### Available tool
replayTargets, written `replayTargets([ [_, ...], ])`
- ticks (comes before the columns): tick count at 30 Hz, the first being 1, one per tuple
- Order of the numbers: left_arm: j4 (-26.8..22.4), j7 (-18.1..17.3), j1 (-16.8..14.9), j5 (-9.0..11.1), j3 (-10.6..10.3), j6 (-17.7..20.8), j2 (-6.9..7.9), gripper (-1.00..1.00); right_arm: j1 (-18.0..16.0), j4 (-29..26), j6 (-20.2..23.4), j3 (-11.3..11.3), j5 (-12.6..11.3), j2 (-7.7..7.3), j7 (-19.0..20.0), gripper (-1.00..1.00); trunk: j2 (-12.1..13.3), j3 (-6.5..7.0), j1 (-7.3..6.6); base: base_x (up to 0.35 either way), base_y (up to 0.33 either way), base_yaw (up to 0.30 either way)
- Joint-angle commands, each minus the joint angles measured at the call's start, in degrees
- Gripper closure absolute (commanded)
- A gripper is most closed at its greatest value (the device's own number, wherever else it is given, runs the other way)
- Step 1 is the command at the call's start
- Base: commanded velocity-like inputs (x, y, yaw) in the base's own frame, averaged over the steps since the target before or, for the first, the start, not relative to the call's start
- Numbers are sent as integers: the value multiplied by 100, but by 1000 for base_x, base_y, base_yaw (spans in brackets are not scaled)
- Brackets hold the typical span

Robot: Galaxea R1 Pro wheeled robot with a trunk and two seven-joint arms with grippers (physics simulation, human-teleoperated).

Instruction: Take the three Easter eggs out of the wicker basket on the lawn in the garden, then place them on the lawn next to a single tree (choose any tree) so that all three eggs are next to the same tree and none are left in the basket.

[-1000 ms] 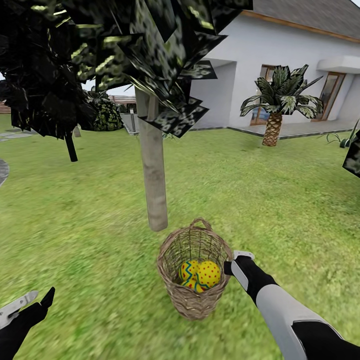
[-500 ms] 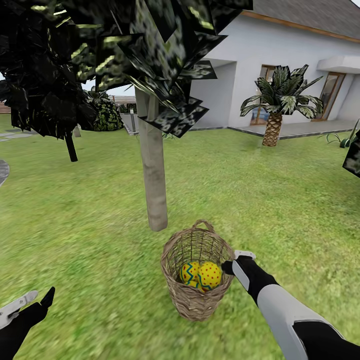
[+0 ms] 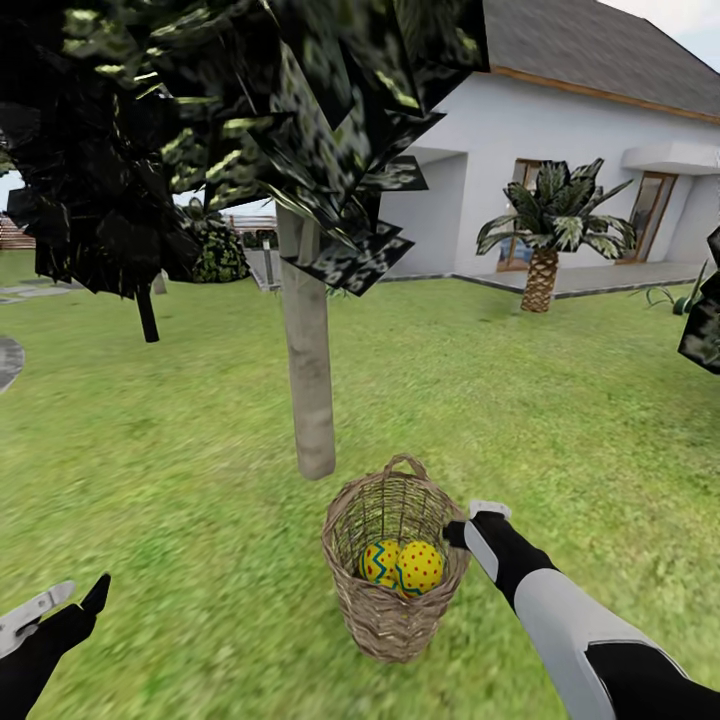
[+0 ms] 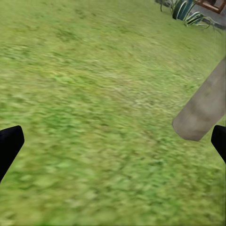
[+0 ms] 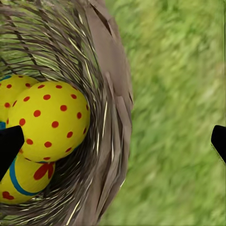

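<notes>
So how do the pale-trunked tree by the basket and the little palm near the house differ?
The tree has a smooth, bare, pale trunk; the palm has a scaly brown one. The tree stands just behind the wicker basket; the palm stands far off by the white house. Both rise upright from the lawn.

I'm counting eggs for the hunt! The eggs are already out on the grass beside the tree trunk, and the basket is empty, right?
Not quite: the Easter eggs are inside the wicker basket, as the head view shows. The basket does stand on the lawn beside the tree trunk.

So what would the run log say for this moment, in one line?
eggs: in wicker basket | basket: on lawn beside tree | right gripper: open, straddling basket rim | left gripper: open, idle
</notes>
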Motion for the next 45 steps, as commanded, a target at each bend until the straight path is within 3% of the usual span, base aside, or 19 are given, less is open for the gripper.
replayTargets([
  [1, -8, -26, -2, 55, 14, 44, -4, -100, 1, -11, -39, 11, -50, 3, -41, -100, 39, 14, -22, 0, 0, 0],
  [5, -8, -25, -2, 55, 18, 41, -4, -100, 11, -17, -323, 23, -31, 20, -59, -100, 199, 86, -110, 0, 0, 0],
  [10, -8, -25, -2, 55, 18, 46, -4, -100, 19, -57, -425, 43, -5, 35, -78, -100, 199, 86, -110, 0, 0, 0],
  [15, -8, -25, -2, 55, 18, 49, -4, -100, 24, -72, -443, 56, 219, 78, -87, -100, 199, 86, -110, 0, 0, 0],
  [20, -8, -25, -2, 55, 7, 49, -4, -100, 30, -61, -431, 80, 492, 259, -105, -100, 199, 86, -110, 0, 0, 0],
  [23, -8, -25, -2, 55, 2, 47, -4, -100, 30, -63, -429, 86, 539, 297, -110, -100, 199, 86, -110, 0, 0, 0],
  [45, 10, -24, -2, 46, -10, 46, -11, -100, 30, -5, -433, 83, 548, 369, -54, -100, 199, 86, -110, 0, 99, 0],
])
